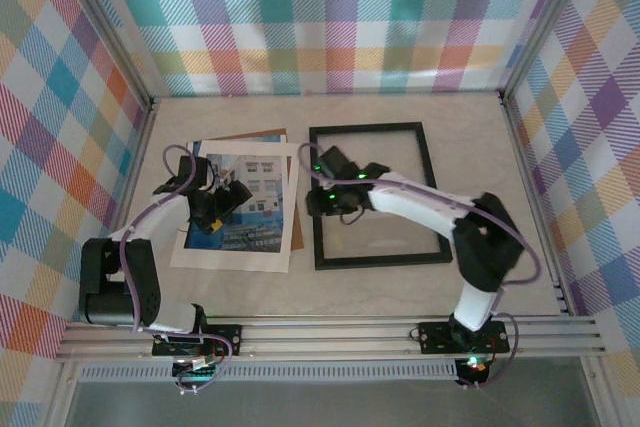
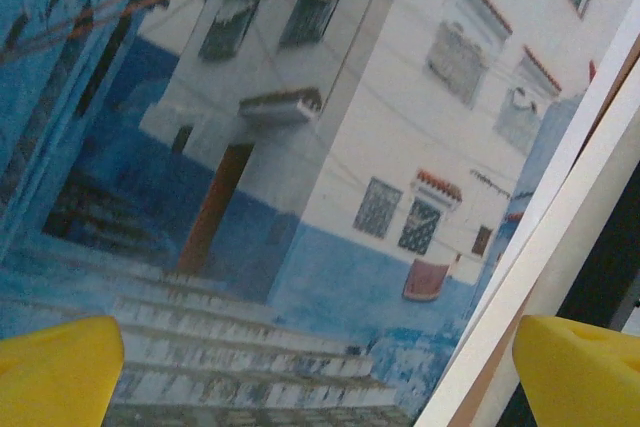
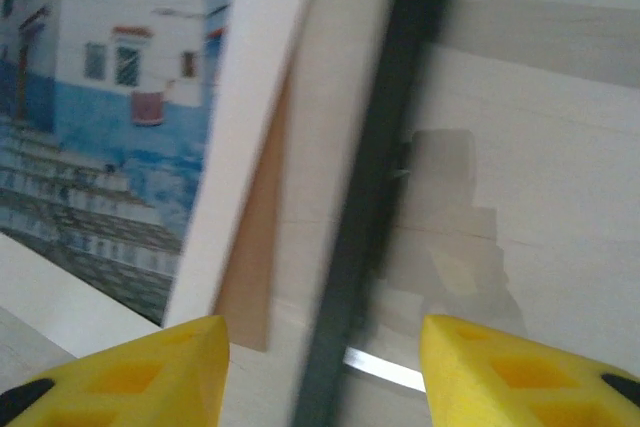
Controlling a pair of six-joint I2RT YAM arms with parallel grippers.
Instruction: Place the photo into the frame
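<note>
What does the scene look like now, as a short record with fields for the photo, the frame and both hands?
photo: flat on the left part of the table, not in the frame
around the photo: white mat on top, brown board underneath showing at the right edge
frame: black, lying flat to the right of the photo, empty, table visible through it
left hand: open, over the photo, holding nothing
right hand: half open, closing, one finger on each side of the frame's left bar
task state: photo not yet placed

No legible text, label or number anywhere.
</note>
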